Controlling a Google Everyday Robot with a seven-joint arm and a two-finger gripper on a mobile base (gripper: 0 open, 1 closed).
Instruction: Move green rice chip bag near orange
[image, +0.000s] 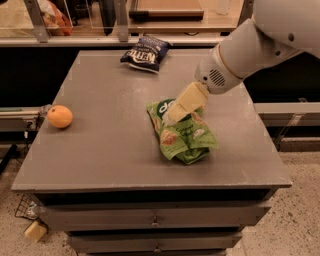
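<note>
I'm aiming the gripper (171, 115), over the bag (187, 142) toward the desk's (100, 165) right edge, for a square pinch, jaws' spread untellable.

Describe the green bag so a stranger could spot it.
On the grey table, look right of centre, beneath the end effector. The green rice chip bag is bright green, unlike the dark blue bag at the back.

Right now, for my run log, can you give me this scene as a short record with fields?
surface: grey table with drawers below
green rice chip bag: lying flat, right of the table's centre
orange: near the left edge, well apart from the bag
blue chip bag: at the far edge
pincer: at the green bag's far end, grasp unclear
</note>
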